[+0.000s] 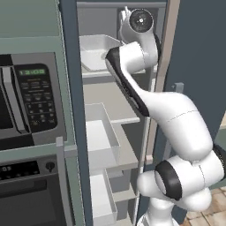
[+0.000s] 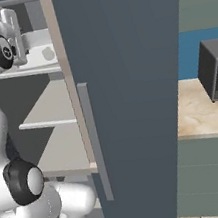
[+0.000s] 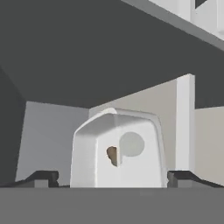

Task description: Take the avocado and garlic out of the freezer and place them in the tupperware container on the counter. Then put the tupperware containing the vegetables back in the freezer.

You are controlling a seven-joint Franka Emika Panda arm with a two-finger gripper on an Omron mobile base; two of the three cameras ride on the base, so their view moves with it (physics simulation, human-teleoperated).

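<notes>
A simulated kitchen: the black microwave [image 1: 26, 99] sits left, the open freezer [image 1: 75, 110] beside it, the beige tabletop [image 2: 207, 109] far right. On the freezer's top shelf rests the tupperware container [image 1: 95, 53], probably just delivered. In the hand view the tool [image 3: 111, 178] has its tips spread either side of the tub, released. Inside sit a pale round garlic [image 3: 131, 144] and a small brownish patch, hard to identify.

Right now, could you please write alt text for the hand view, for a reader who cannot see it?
The white tupperware container sits on a pale shelf inside the freezer, directly ahead of the open gripper, whose dark fingertips flank it. Inside the tub lie the pale grey garlic and, beside it, something small and brownish, too unclear to name.
</notes>
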